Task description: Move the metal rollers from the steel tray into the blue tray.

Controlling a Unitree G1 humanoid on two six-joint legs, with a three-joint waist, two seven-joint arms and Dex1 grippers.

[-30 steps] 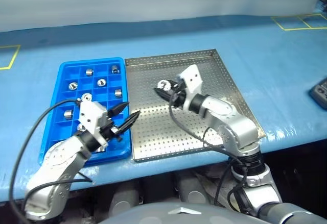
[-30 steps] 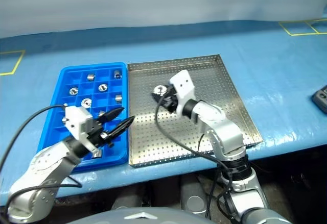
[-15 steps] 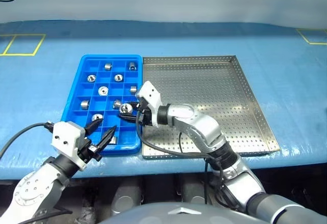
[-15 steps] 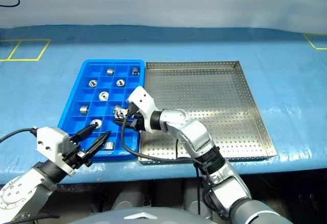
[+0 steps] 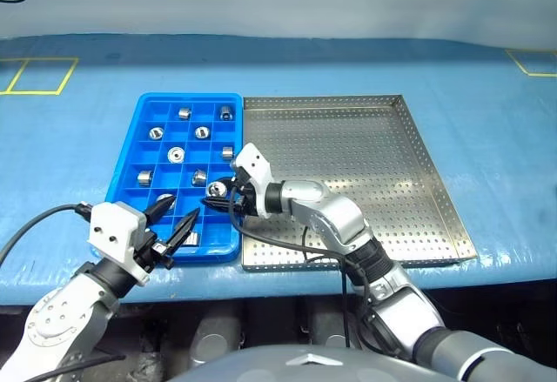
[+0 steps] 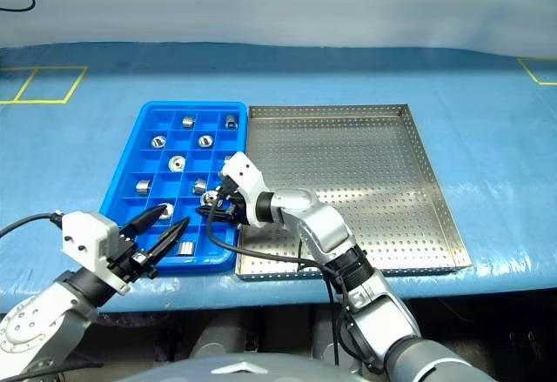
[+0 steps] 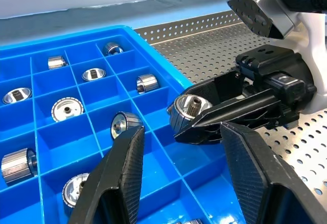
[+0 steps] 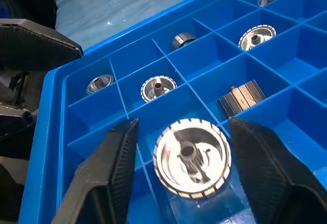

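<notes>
Right wrist view: shiny silver metal roller sat between the two black fingers of the right gripper, gaps visible on both sides, over a cell of the bright blue gridded plastic tray.
Right gripper state: jaws parted around the roller, not clamping it; whether it rested on anything, cannot tell.
Right gripper place: over the blue tray's near right cells, arm reaching across from the large square perforated steel tray.
Left gripper: jaws apart, nothing held, hovering at the blue tray's near edge, tips pointed toward the right gripper.
Other rollers: scattered one per cell in the blue tray, some upright, some on their sides.
Steel tray: touching the blue tray's right side, on blue table cover.
</notes>
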